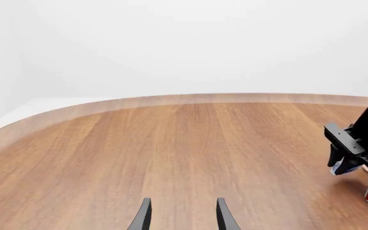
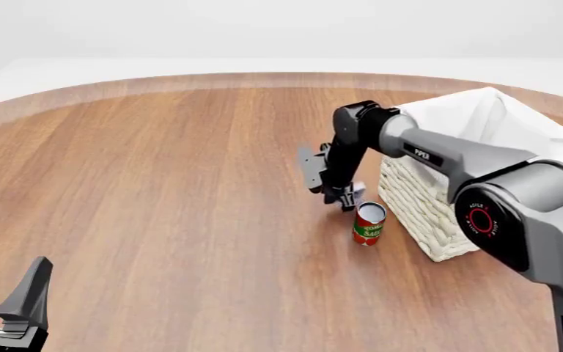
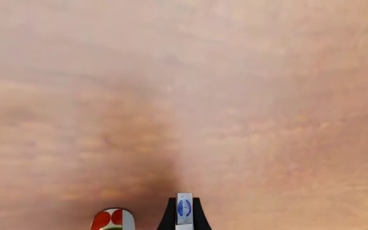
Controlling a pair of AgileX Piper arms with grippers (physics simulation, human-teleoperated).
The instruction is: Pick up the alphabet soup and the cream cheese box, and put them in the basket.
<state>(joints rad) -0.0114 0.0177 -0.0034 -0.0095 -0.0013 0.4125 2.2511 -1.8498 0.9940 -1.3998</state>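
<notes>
Centrally, the right gripper pointed down at the table, its fingers clamped on the cream cheese box, just beside the red and green can. The basket stood near that can. The left gripper hung well apart, fingers spread and empty.

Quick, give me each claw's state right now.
Left claw: open, empty.
Right claw: shut on the cream cheese box.
</notes>
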